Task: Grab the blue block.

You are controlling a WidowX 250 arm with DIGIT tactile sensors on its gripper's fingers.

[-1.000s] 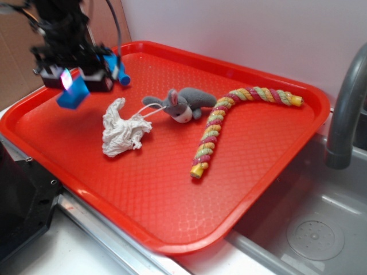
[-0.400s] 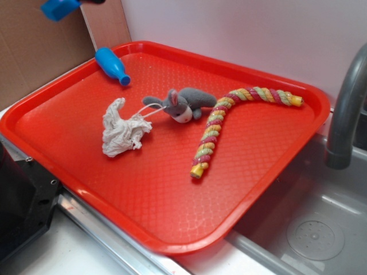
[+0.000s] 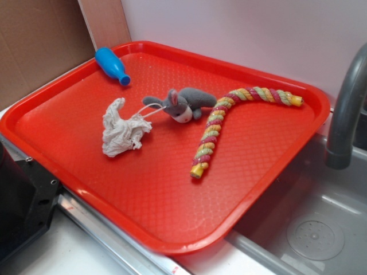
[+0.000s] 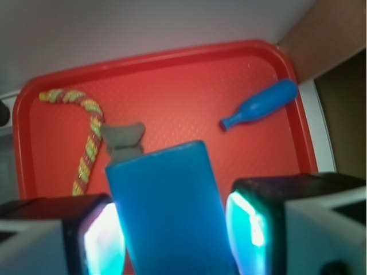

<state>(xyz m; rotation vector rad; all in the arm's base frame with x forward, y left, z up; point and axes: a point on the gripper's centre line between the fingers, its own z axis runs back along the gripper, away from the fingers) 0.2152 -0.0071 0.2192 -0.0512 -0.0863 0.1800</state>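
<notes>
Blue block [image 4: 169,209]: it shows only in the wrist view, filling the lower centre of the frame, a bright blue rectangular piece with flat faces, standing between the two fingers [image 4: 255,229]. One black finger pad presses in from each side, its inner face lit with a blue glow, so the fingers are closed against the block and hold it. The block sits high above the red tray [image 4: 172,74], which lies well below it in that view.

From above, the wrist view also takes in a blue bottle-shaped toy [image 4: 261,105] lying near the tray's right edge, a grey plush toy [image 4: 123,137] partly hidden behind the block's top edge, and a striped rope [image 4: 86,137] curving down the left side.

The exterior view shows neither block nor fingers. It shows the tray [image 3: 287,166] with the bottle-shaped toy [image 3: 112,65] at the far left corner, a crumpled white cloth [image 3: 121,130], the plush toy [image 3: 182,103] beside it, and the rope [image 3: 229,123] to the right. A grey faucet [image 3: 347,109] and a sink basin [image 3: 309,229] stand at the right.
</notes>
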